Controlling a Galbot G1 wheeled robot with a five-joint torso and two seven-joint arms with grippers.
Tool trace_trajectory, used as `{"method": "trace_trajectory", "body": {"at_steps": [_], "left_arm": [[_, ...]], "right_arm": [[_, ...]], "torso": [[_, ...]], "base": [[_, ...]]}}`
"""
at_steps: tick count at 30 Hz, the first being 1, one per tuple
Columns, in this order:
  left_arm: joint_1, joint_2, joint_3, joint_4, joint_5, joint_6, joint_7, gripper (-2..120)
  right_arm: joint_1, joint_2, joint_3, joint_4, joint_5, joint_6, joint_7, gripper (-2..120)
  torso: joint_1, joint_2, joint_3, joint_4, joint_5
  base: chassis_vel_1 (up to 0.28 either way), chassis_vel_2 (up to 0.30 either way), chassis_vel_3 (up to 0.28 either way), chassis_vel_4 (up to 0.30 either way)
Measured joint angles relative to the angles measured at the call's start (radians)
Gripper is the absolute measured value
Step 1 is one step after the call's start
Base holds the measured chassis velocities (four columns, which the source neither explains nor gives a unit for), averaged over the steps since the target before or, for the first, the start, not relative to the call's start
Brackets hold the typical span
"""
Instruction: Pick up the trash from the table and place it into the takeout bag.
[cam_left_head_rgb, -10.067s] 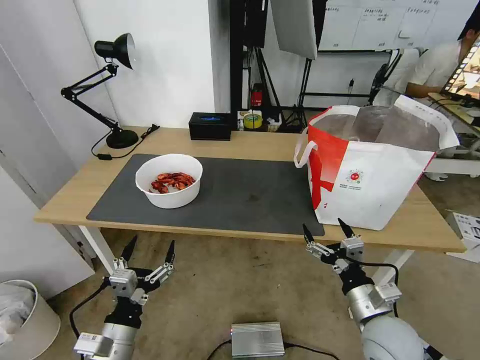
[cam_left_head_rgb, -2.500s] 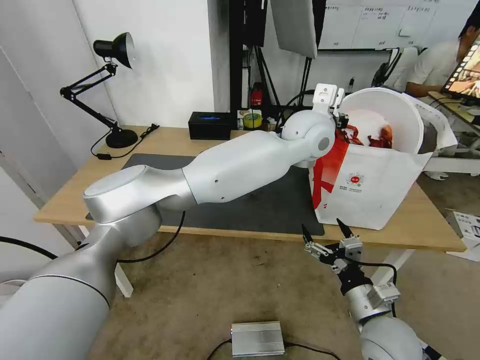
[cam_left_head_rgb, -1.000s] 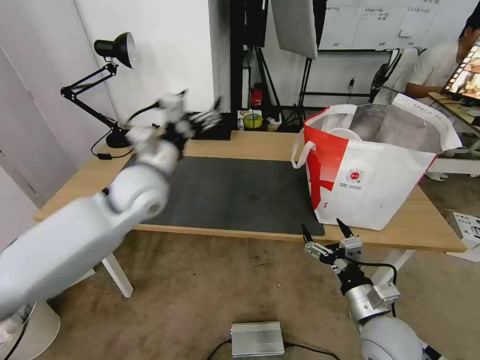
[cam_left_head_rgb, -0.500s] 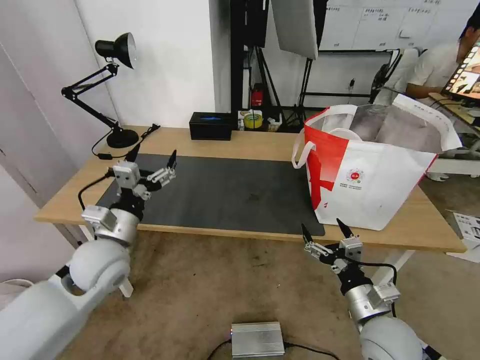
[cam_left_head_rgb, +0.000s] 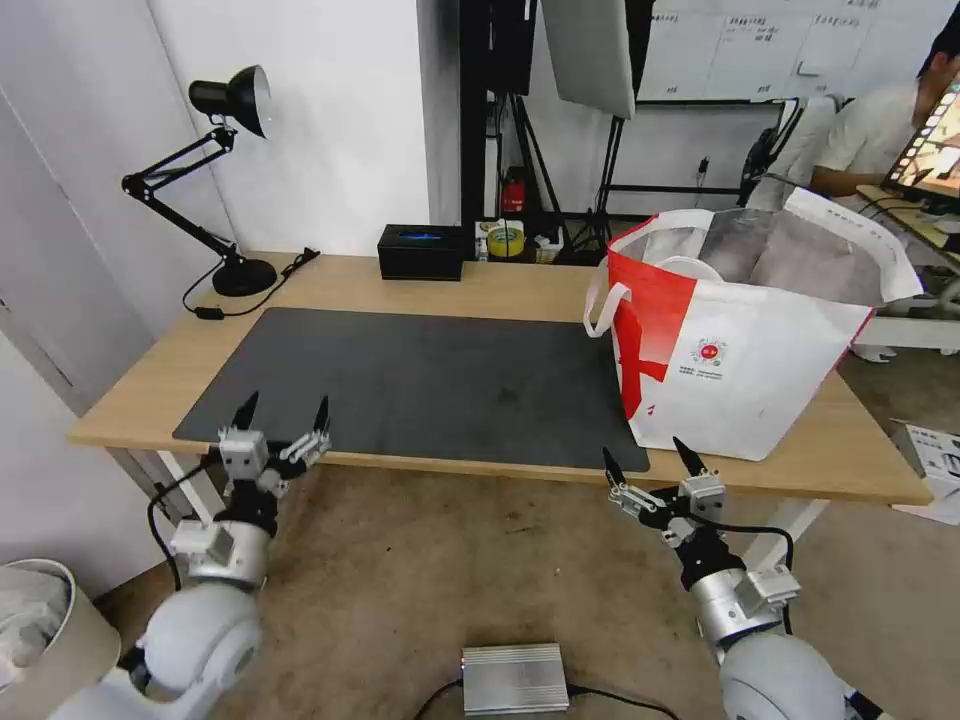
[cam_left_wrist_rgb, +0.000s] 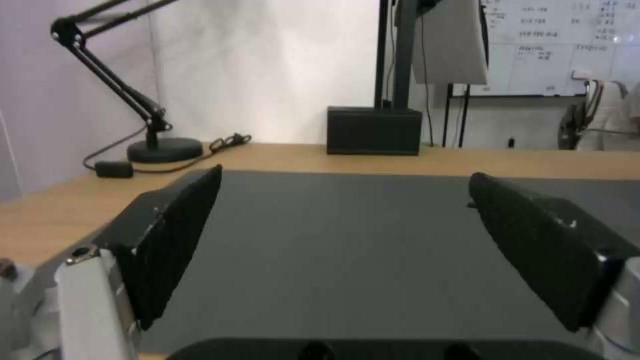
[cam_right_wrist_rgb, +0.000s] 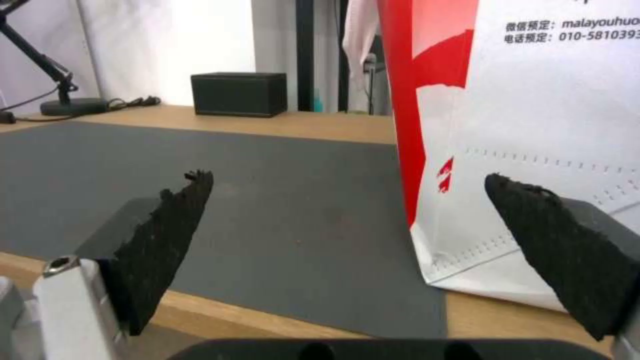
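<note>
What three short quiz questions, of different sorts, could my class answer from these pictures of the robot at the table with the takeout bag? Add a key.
1. True or false: the left claw is open and holds nothing.
2. Multiple choice: where does the takeout bag stand? A) on the floor; B) on the table, at the robot's right end, partly on the dark grey mat; C) beside the desk lamp.
3. Fill in: a white rounded rim shows inside the bag against its ____ lining.

Key
1. True; the right claw is open too, in front of the table's near edge.
2. B
3. silver foil
</note>
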Motion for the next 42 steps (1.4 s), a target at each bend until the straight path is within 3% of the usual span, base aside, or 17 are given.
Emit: {"method": "trace_trajectory", "body": {"at_steps": [16, 42], "left_arm": [[0.022, -0.051, 0.024, 0.018, -0.002, 0.007, 0.025, 100], [0.018, -0.05, 0.025, 0.018, -0.001, 0.009, 0.022, 100]], "right_arm": [[0.0, 0.0, 0.0, 0.0, 0.0, 0.0, 0.0, 100], [0.0, 0.0, 0.0, 0.0, 0.0, 0.0, 0.0, 100]], "torso": [[0.0, 0.0, 0.0, -0.0001, 0.0], [0.0, 0.0, 0.0, -0.0001, 0.0]], "base": [[0.0, 0.0, 0.0, 0.0], [0.0, 0.0, 0.0, 0.0]]}}
